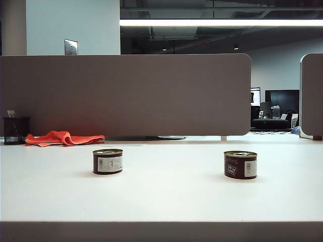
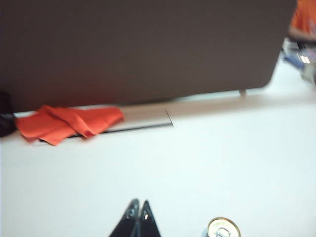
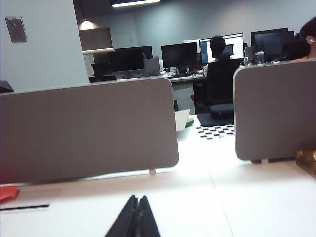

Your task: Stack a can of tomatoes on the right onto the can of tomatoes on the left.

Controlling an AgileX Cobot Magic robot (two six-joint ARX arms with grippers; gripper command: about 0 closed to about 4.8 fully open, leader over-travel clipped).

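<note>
Exterior view: left can (image 1: 107,161) and right can (image 1: 240,165) stand well apart on the table (image 1: 166,196). Left wrist view: left gripper (image 2: 138,210) pinched closed, empty, a can top (image 2: 223,228) well below its fingertips. Right wrist view: right gripper (image 3: 137,201) closed, empty, above bare tabletop.

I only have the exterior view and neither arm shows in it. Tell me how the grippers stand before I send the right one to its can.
Observer: Right gripper is shut and holds nothing; its wrist view looks level across the table toward the divider panel.
Operator: Give me the left one.
Observer: Left gripper is shut too, with nothing in it, above bare table.
Operator: Say where it is relative to the left can.
Observer: The left can sits well below its fingertips, apart from them, lid up with the pull tab showing.
Operator: Report anything else near it.
Observer: Only the orange cloth, farther off, by the divider.
</note>
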